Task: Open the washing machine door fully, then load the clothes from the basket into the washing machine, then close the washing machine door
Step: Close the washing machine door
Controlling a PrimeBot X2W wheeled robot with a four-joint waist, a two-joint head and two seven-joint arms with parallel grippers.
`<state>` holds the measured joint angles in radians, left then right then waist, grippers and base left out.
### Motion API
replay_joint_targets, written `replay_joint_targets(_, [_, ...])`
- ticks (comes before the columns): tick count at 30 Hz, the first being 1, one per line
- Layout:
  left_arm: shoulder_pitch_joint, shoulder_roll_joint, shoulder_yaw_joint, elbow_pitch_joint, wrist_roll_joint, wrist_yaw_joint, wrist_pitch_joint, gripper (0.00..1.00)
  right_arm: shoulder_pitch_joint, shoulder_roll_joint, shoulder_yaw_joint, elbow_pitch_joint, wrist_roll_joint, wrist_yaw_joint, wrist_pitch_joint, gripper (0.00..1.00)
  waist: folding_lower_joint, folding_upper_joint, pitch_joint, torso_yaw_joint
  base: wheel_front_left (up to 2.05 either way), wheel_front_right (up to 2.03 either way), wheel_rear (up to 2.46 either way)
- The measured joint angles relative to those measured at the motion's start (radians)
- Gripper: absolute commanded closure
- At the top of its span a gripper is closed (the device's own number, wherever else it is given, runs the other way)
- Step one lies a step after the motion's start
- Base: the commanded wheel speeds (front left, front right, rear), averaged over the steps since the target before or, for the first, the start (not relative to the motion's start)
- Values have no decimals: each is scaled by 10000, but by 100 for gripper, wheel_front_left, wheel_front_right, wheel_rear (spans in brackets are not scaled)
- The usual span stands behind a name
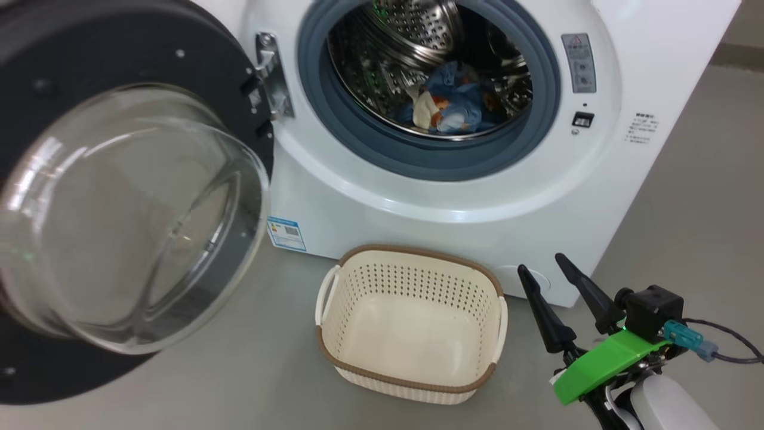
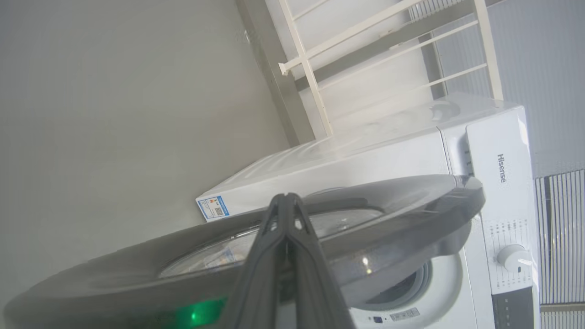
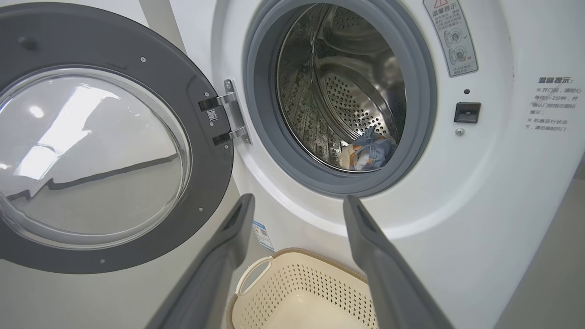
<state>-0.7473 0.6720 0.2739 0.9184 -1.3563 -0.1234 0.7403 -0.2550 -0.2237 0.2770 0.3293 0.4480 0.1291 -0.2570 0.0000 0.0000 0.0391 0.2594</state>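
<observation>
The washing machine (image 1: 418,197) stands ahead with its door (image 1: 125,215) swung wide open to the left, the glass bowl facing me. The clothes (image 1: 447,107), light blue with orange prints, lie inside the steel drum, also seen in the right wrist view (image 3: 370,153). The basket (image 1: 412,280) sits on the floor below the opening with nothing in it. My right gripper (image 1: 542,266) is open just right of the basket, holding nothing. In the left wrist view my left gripper (image 2: 285,198) is shut, its tips at the outer face of the door (image 2: 411,201).
The steel hinge (image 1: 271,77) joins the door to the machine front. A latch socket (image 1: 582,119) sits right of the opening. A blue label (image 1: 286,233) is low on the front. A white rack (image 2: 365,45) stands behind the machine. Grey floor lies right of the machine.
</observation>
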Motion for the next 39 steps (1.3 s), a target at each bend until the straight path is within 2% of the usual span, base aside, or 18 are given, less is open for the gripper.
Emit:
replay_joint_targets(7, [809, -397, -238, -1200, -830, -2, 2102, 100, 119, 159, -8, 0, 40, 0, 0, 0, 0, 0, -307, 236, 0, 0, 0])
replay_joint_targets(12, [1409, -828, -531, -2311, -1110, 153, 3026, 100, 283, 280, -65, -8, 73, 0, 0, 0, 1, 0, -452, 280, 0, 0, 0])
replay_joint_targets(17, [1982, -1156, -443, -3737, -1661, 834, 3551, 100, 346, 380, -174, -31, 217, 0, 0, 0, 0, 0, -593, 189, 0, 0, 0])
replay_joint_targets(22, [2727, -1708, -61, -5567, -2374, 1695, 3777, 100, 455, 466, -290, -109, 217, 0, 0, 0, 1, 0, -629, -67, 0, 0, 0])
replay_joint_targets(26, [3363, -2188, -31, -6936, -2525, 2353, 3800, 100, 511, 564, -364, -128, 217, 0, 0, 0, 0, 0, -610, -320, 0, 0, 0])
replay_joint_targets(33, [3881, -2991, -63, -8740, -2809, 3160, 3551, 100, 511, 715, -416, -161, 211, 0, 0, 0, 0, 0, -562, -909, 0, 0, 0])
replay_joint_targets(39, [3988, -3359, -140, -9595, -2847, 3453, 3329, 100, 512, 727, -535, -174, 201, 0, 0, 0, 0, 0, -517, -1606, 0, 0, 0])
